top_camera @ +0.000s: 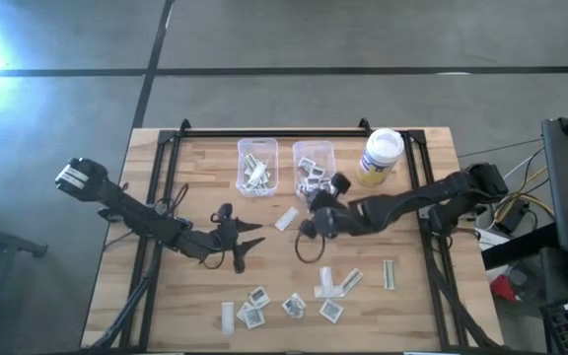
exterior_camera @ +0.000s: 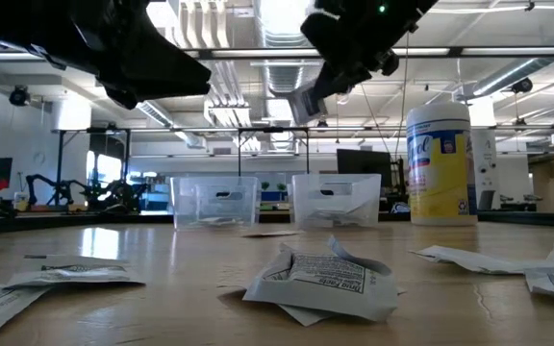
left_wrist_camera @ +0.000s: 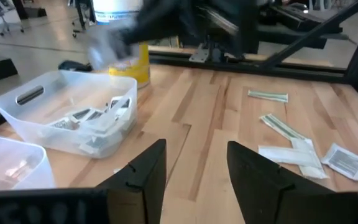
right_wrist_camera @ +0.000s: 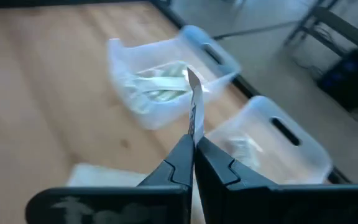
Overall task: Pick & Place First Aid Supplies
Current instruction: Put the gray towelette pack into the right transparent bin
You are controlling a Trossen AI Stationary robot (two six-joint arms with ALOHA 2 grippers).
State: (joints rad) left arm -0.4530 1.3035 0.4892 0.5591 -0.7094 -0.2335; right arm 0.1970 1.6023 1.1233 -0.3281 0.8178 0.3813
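Observation:
My right gripper (top_camera: 314, 205) hovers over the table's middle, just near of the two clear bins, shut on one small white packet (right_wrist_camera: 194, 112). The left bin (right_wrist_camera: 160, 87) holds long pale strips; the right bin (left_wrist_camera: 73, 118) holds square white packets. My left gripper (top_camera: 254, 245) is open and hangs above bare wood left of centre, touching nothing. Several more packets (top_camera: 294, 304) lie flat along the near edge, and one (top_camera: 286, 219) lies flat beside the right gripper. My right gripper pinches the white packet by one edge (right_wrist_camera: 193, 132) between its two fingertips (right_wrist_camera: 182, 152). The packet shows edge-on and sticks out past the fingertips toward the bins. In the low view it is lifted clear (exterior_camera: 306, 101), well above the table.
A white-lidded yellow jar (top_camera: 381, 156) stands right of the bins at the far edge. A black frame rail (top_camera: 294, 133) runs behind the bins. Bare wood lies between the bins and the near row of packets.

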